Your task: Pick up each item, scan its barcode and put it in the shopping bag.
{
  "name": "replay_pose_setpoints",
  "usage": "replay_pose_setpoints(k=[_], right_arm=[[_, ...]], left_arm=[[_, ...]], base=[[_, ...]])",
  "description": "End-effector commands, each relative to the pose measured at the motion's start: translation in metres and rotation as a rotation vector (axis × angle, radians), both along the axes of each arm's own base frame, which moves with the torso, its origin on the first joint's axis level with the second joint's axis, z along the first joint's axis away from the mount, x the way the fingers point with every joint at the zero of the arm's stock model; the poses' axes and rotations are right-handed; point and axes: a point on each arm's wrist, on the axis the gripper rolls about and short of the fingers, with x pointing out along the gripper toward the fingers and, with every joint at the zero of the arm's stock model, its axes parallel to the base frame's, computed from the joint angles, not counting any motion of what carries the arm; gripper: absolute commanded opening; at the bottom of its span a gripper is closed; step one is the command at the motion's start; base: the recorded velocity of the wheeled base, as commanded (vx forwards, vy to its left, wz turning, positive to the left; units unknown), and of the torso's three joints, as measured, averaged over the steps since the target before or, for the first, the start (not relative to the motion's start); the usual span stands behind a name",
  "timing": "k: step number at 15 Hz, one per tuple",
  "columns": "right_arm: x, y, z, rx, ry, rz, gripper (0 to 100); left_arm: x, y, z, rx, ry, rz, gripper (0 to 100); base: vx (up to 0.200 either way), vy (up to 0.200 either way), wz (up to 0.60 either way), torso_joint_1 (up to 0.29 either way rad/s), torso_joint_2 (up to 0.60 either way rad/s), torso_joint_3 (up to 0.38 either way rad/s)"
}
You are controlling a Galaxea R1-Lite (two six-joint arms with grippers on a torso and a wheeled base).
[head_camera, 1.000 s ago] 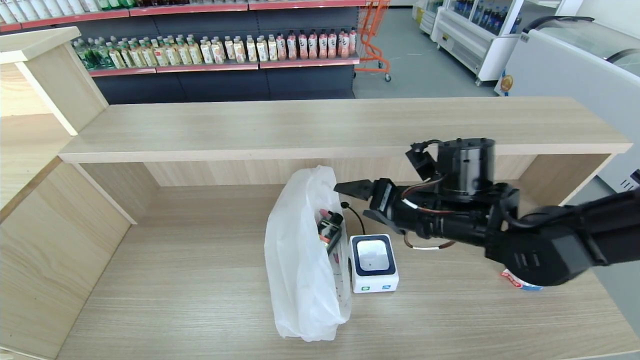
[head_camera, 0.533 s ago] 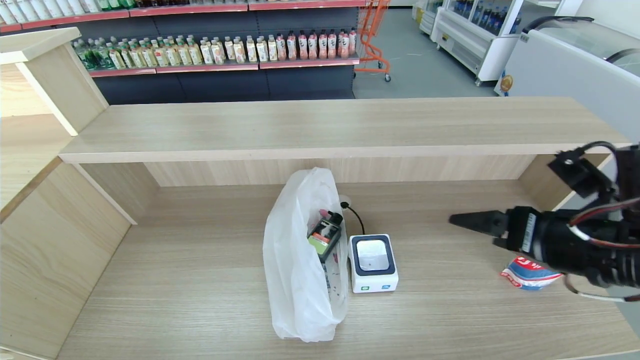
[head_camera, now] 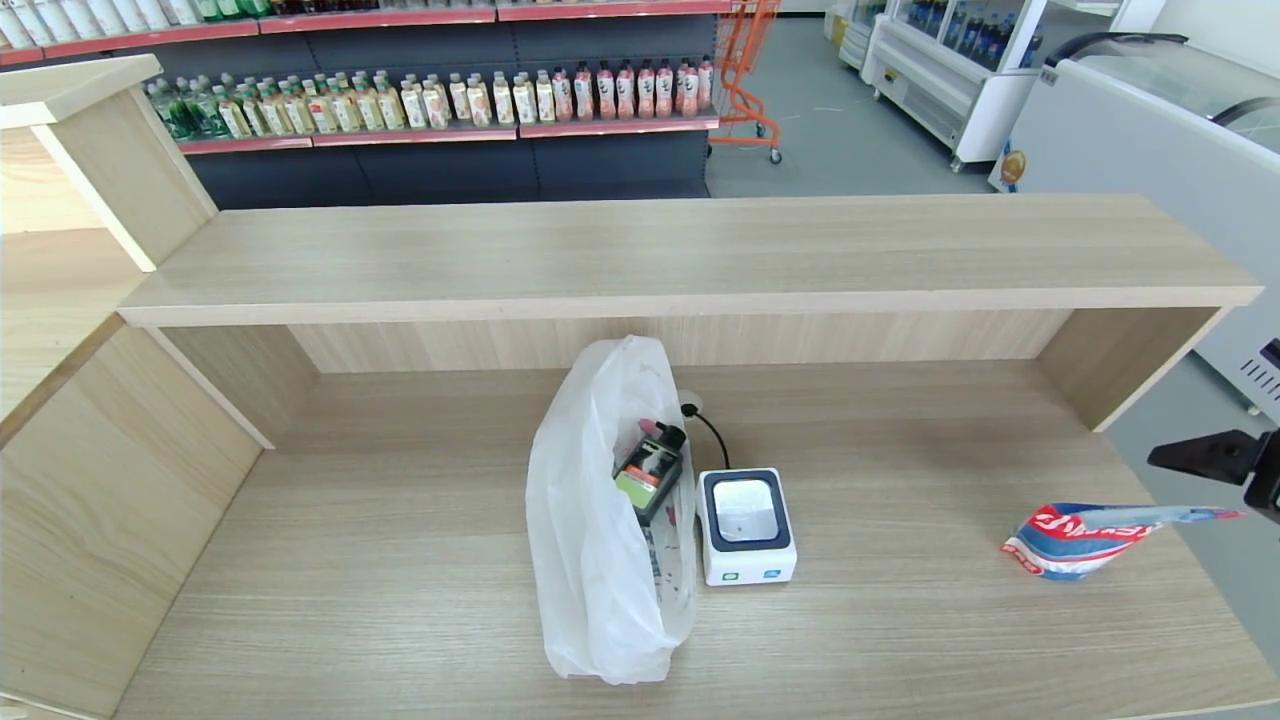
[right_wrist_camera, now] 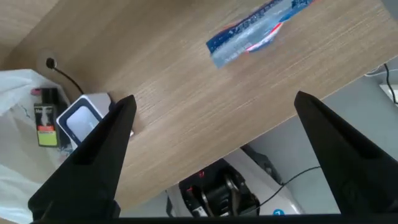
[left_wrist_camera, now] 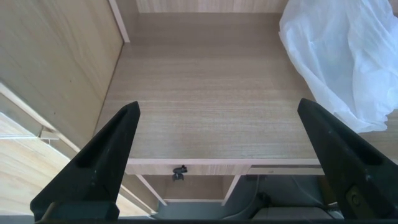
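Observation:
A white shopping bag (head_camera: 600, 540) stands mid-counter with a black, green and red boxed item (head_camera: 648, 470) inside it. The white barcode scanner (head_camera: 747, 525) sits just right of the bag. A red, white and blue snack pouch (head_camera: 1085, 528) lies near the counter's right end. My right gripper (right_wrist_camera: 214, 98) hangs open and empty beyond the counter's right edge, above and just right of the pouch (right_wrist_camera: 255, 34); one of its fingers (head_camera: 1205, 455) shows in the head view. My left gripper (left_wrist_camera: 219, 104) is open and empty in front of the counter's near left part, the bag (left_wrist_camera: 348, 56) off to its side.
A raised wooden shelf (head_camera: 680, 250) runs along the back of the counter (head_camera: 400, 560), with side walls at both ends. The scanner's black cable (head_camera: 705, 425) runs back beside the bag. Bare wood lies left of the bag and between scanner and pouch.
My right arm has swung away from above the bag and scanner to the counter's right edge, uncovering the pouch. The boxed item has settled slightly in the bag.

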Motion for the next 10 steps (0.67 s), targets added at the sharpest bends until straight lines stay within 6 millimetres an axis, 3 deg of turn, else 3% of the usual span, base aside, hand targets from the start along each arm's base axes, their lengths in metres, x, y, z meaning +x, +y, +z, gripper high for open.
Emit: replay_pose_setpoints(k=[1,10], right_arm=[[0.001,-0.006,-0.002,0.013,0.026,-0.046,100],[0.002,-0.014,-0.013,0.041,0.104,-0.129,100]], left_arm=[[0.0,0.0,0.0,0.0,0.0,0.001,100],[0.0,0.0,0.0,0.0,0.0,0.001,100]], base=[[0.0,0.0,0.0,0.0,0.0,0.0],[0.0,0.0,0.0,0.0,0.0,0.0]])
